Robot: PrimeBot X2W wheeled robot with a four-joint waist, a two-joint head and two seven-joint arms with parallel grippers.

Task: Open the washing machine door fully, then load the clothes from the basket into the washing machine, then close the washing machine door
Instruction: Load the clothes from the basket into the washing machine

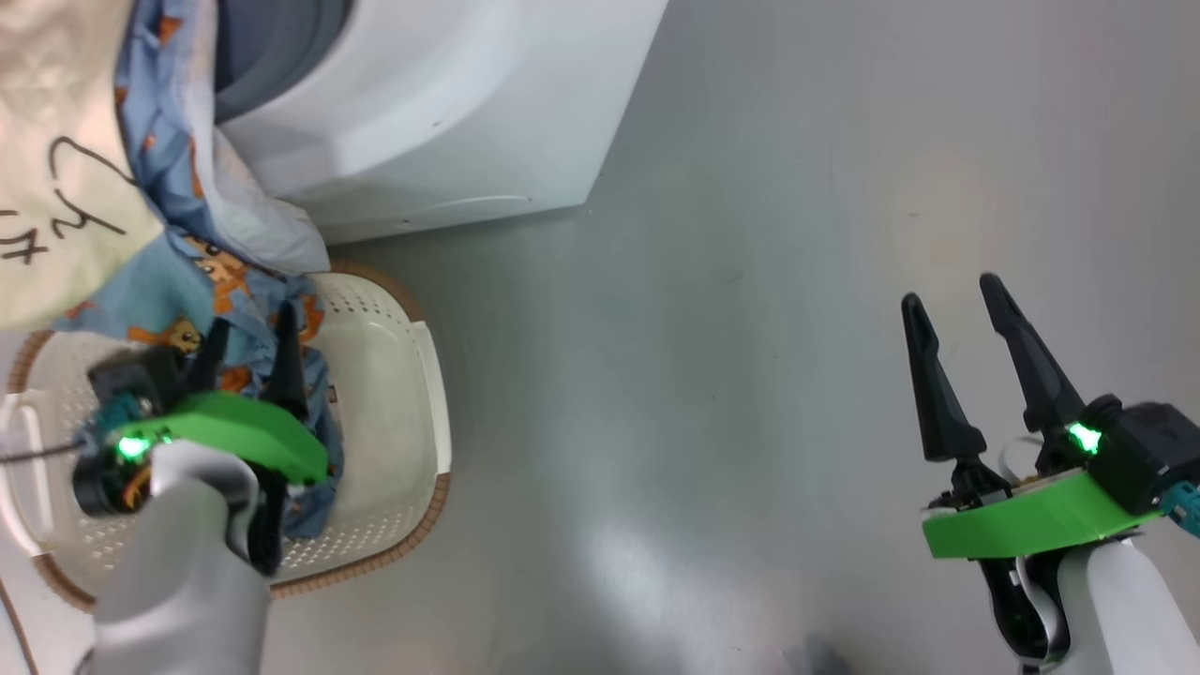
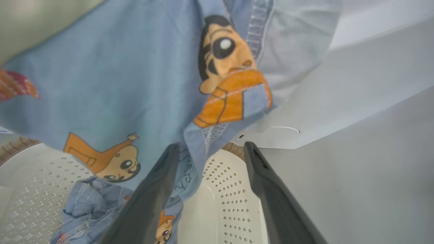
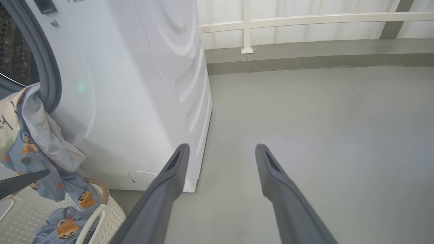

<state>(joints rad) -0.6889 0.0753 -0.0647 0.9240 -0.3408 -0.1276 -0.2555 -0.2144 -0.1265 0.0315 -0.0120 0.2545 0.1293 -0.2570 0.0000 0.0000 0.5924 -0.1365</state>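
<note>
1. The left gripper [image 2: 211,149] is hovering over the basket [image 2: 230,193]. Its two dark fingers [image 2: 152,203] are standing wide apart and clamping nothing.
2. A fold of blue cloth is hanging down between those fingers, close against one of them (whether it is actually touching, I cannot tell).
3. In the head view the left gripper [image 1: 248,342] is pointing into the basket [image 1: 375,375], with its fingertips lying over the blue pile there.
4. The clothes [image 1: 164,131] are draping from the mouth of the machine [image 1: 422,94] down into the basket. They are blue pieces printed with orange-brown cartoon figures.
5. A cream piece [image 1: 56,141] marked with black scrawl is hanging among them at the top left of the head view.
6. More blue cloth [image 3: 64,225] is lying bunched on the basket's bottom.
7. The basket [image 3: 117,211] is sitting on the floor [image 1: 750,375] just in front of the machine [image 3: 129,101], its brown rim close to the machine's base.
8. The machine's grey gasket [image 3: 47,67] is curving round the opening, and the steel drum [image 3: 13,51] is showing behind it. A round cap [image 3: 142,178] is sitting low on the front.
9. The right gripper [image 1: 954,295] is hanging well apart from the basket, over bare grey floor, with its fingers spread and empty.
10. In its own wrist view the right gripper [image 3: 222,149] is pointing past the machine's corner, and a white rail [image 3: 305,17] is running along the far wall
</note>
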